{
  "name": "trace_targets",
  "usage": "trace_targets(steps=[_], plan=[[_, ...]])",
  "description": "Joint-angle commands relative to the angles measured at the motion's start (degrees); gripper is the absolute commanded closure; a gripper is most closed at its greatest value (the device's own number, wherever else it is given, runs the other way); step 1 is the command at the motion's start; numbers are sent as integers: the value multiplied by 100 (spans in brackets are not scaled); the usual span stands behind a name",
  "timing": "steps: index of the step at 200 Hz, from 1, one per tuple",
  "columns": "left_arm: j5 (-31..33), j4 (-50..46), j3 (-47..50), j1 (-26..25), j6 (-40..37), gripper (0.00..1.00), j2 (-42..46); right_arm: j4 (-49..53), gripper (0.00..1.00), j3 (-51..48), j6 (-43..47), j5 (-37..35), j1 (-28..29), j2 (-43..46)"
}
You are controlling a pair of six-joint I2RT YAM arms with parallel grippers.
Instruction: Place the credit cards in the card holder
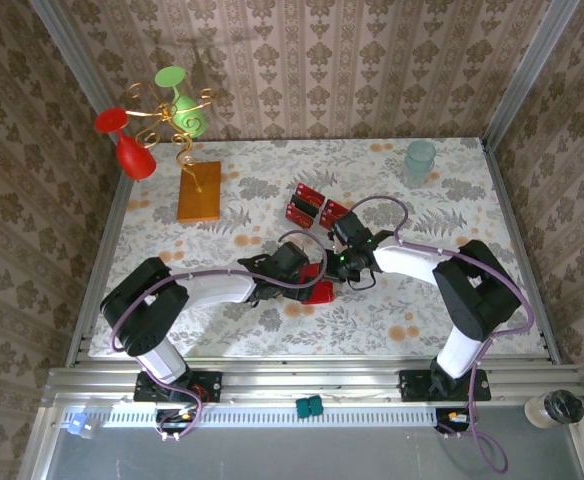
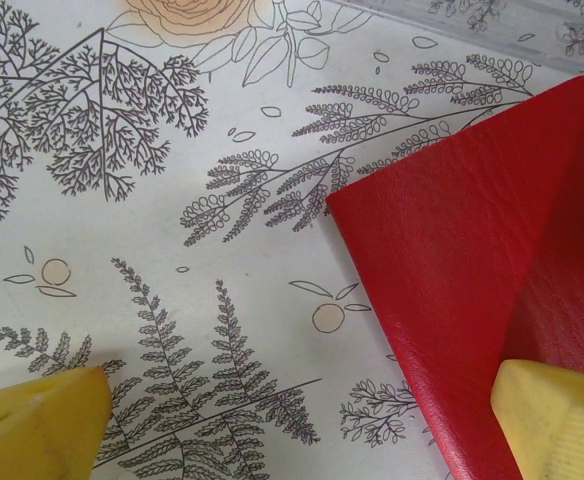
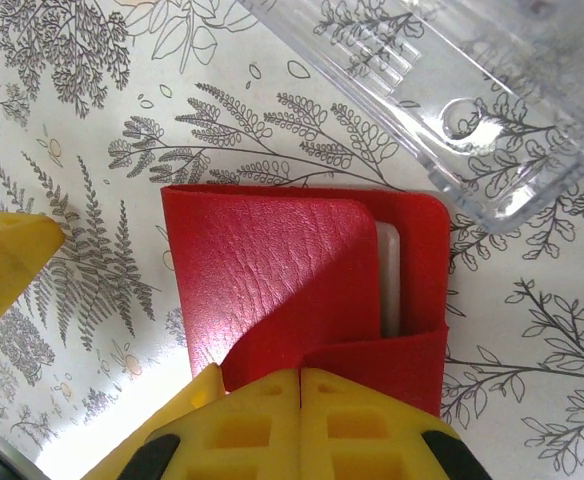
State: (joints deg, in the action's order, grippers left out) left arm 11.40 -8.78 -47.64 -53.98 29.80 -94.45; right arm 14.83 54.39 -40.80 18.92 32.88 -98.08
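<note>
At the upper left of the overhead view stood a gilt wire stand (image 1: 172,125) carrying a red glass (image 1: 127,140) and a green glass (image 1: 184,108). Just right of it an orange-brown slab (image 1: 199,190) lay flat on the floral table (image 1: 189,332). Moving on to centre frame, the credit cards (image 1: 312,205) sat in a loose red cluster, a single black band between two of them, gold marks too small to read. Below them, both arms met over the card holder (image 1: 320,292).

In the left wrist view, the left gripper (image 2: 292,425) gaped wide with nothing held. One yellow finger (image 2: 32,425) hung over bare cloth at lower left, the other was on the red leather at lower right.

In the right wrist view, the right gripper (image 3: 302,410) was clamped tight on the holder's near edge at the bottom of the frame. The flap was drawn up toward the tips, and a pale pocket (image 3: 389,280) showed as a sliver right of it. A clear plastic piece (image 3: 452,90) crossed the upper right.

Back overhead, a clear cup (image 1: 419,160) stood at upper right, and a dark-capped bottle (image 1: 557,408) at lower right, off the table.
</note>
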Motion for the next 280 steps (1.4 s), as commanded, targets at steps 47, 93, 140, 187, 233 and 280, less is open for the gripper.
trace_targets(steps=[47, 93, 140, 187, 233, 280], plan=[[-77, -20, 82, -61, 27, 0, -190, -226, 100, -105, -104, 61, -19, -216], [-81, -19, 73, -66, 37, 0, -191, -494, 100, -609, -207, 26, 16, -71], [-70, -45, 71, -67, 35, 0, -171, -645, 100, -1079, -209, -231, 164, 58], [-91, -41, 75, -69, 51, 0, -180, -678, 100, -1460, -219, -764, 498, 96], [-76, -51, 71, -70, 70, 0, -175, -866, 100, -1872, -446, -1190, 867, 8], [-84, -63, 65, -86, 79, 0, -164, -1169, 100, -1924, -619, -918, 869, -121]])
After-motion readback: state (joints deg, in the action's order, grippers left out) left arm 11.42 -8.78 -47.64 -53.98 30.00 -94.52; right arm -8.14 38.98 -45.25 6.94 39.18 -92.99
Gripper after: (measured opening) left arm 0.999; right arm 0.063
